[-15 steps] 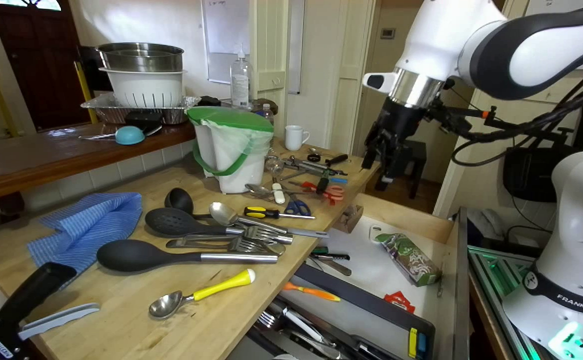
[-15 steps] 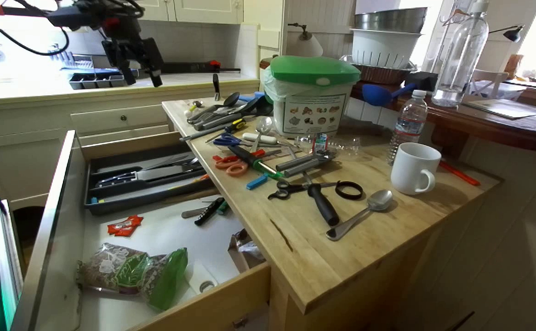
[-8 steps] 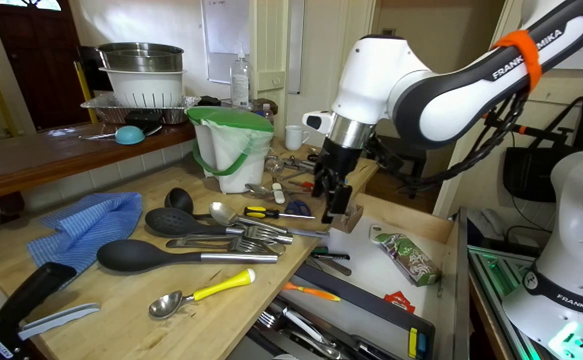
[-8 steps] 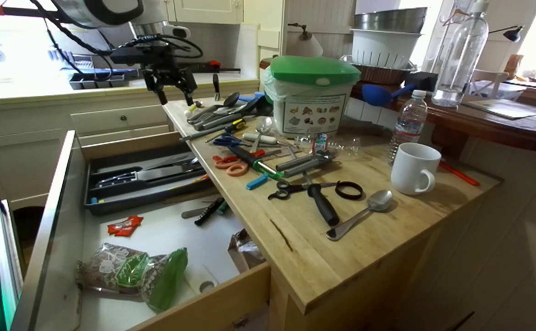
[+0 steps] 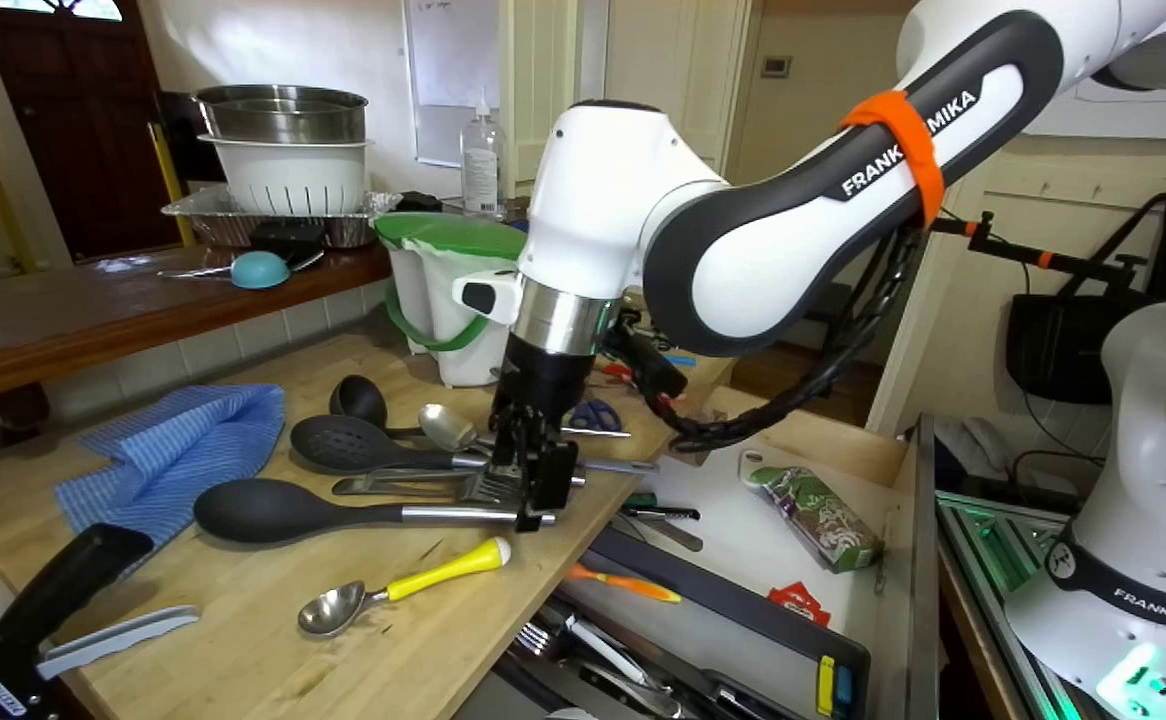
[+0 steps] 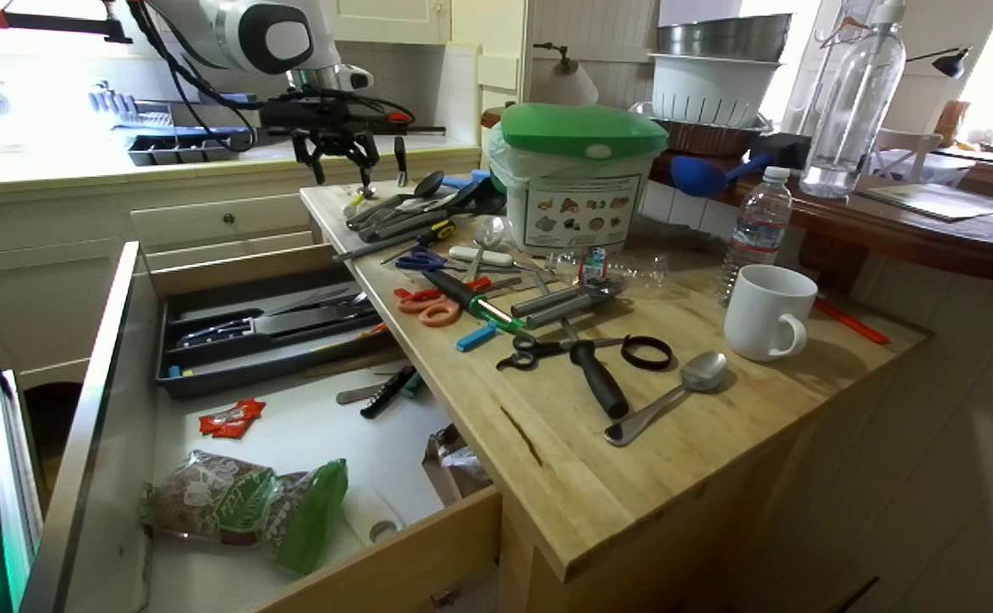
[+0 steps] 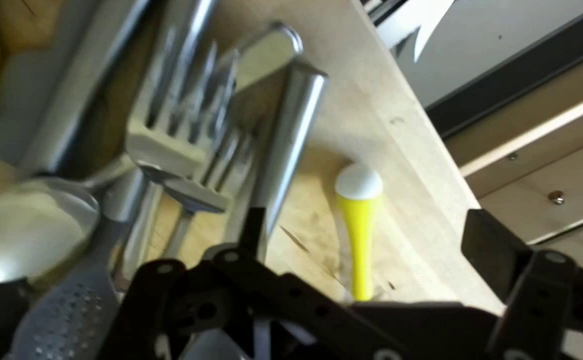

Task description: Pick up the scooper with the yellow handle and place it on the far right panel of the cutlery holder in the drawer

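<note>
scooper (image 5: 413,585): lies on the surface (image 5: 243,640), apart from the other tools, its handle (image 5: 448,574) towards the drawer (image 6: 126,400). That free room should let a grip in from both flanks.
gripper (image 7: 366,225): fingers (image 7: 494,255) spread, holding nothing. In the wrist view they stand either side of the scooper's handle, as if lined up for a pinch across it.
black spoon (image 5: 368,517): in an exterior view the gripper overlaps its metal end; touching or above, I cannot tell. Lowering right there might knock it.
forks (image 7: 164,152): piled over one another just beside the black spoon, so probably worth steering clear of.
drawer: pulled out next to the surface, presumably to receive the scooper.
holder (image 5: 743,605): in the drawer; which compartment counts as far right I cannot tell.
bowl (image 5: 331,609): plain in an exterior view; hidden by the gripper in the wrist view.
white end (image 7: 359,181): large in the wrist view, small in both exterior views.
mug (image 6: 771,312): visible in an exterior view, outside the wrist view.
</note>
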### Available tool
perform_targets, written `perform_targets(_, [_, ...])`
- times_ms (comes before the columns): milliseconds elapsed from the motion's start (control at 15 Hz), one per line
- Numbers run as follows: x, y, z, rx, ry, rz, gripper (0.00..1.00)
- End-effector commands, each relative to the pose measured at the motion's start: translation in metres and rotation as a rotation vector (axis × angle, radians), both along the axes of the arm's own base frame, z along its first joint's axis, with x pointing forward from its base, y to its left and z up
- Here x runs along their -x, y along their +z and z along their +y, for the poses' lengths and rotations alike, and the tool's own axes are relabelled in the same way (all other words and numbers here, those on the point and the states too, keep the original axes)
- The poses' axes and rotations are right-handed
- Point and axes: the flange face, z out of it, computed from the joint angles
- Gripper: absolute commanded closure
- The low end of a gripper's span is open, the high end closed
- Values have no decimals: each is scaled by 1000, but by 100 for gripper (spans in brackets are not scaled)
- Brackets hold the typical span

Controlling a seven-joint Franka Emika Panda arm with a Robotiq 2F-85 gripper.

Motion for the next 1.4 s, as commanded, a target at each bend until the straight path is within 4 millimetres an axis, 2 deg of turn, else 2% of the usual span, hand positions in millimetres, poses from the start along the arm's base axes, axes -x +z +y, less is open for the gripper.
perform_targets(0, [-22,2,26,-86,181,31,0])
perform_targets(133, [-24,1,28,-64,219,72,0])
perform_targets(200, [-15,3,30,-56,176,28,0])
perform_targets(467, [-21,5,25,-58,235,22,0])
perform_targets(600, [-27,3,30,-100,253,-11,0])
perform_targets(800, [-29,-14,38,-115,259,-14,0])
perform_targets(1000, [-35,-35,34,-63,213,-43,0])
perform_targets(1200, [-44,-53,41,-43,201,-95,4])
perform_targets(1333, [-46,-65,47,-40,194,-108,12])
